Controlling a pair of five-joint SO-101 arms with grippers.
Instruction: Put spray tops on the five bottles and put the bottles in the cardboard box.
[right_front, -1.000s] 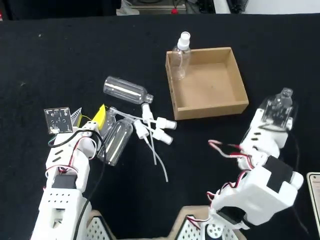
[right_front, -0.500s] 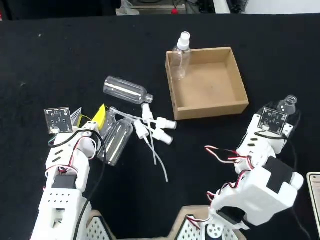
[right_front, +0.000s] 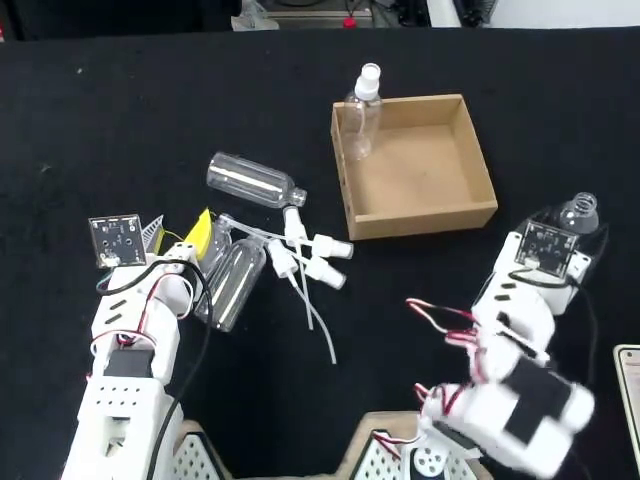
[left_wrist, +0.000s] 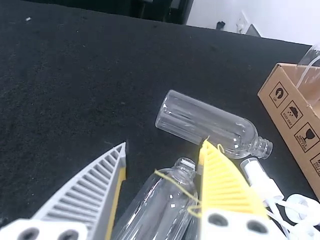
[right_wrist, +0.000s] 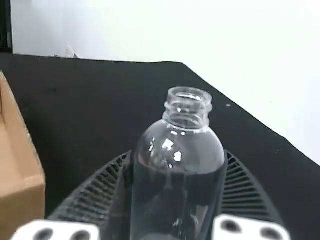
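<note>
The cardboard box (right_front: 415, 165) holds one upright bottle with a spray top (right_front: 362, 118) in its back left corner. My right gripper (right_front: 556, 238) (right_wrist: 177, 195) is in front of and to the right of the box, part open around an uncapped clear bottle (right_front: 578, 212) (right_wrist: 179, 160) held upright. One clear bottle (right_front: 250, 180) (left_wrist: 210, 122) lies left of the box. My left gripper (right_front: 178, 240) (left_wrist: 164, 150) is open, with the neck of a lying bottle (right_front: 236, 280) (left_wrist: 160, 205) below its fingers. Loose spray tops (right_front: 310, 255) (left_wrist: 262, 182) lie beside it.
The long white tubes of the spray tops (right_front: 318, 320) trail toward the table's front. A white object (right_front: 630, 380) sits at the right edge. Black cloth covers the table (right_front: 120, 110), bare at the back left. The box wall (right_wrist: 17, 165) stands close beside the held bottle.
My right gripper has drawn back toward the front right with the uncapped bottle and tipped it more upright. The left arm and loose items have not moved.
</note>
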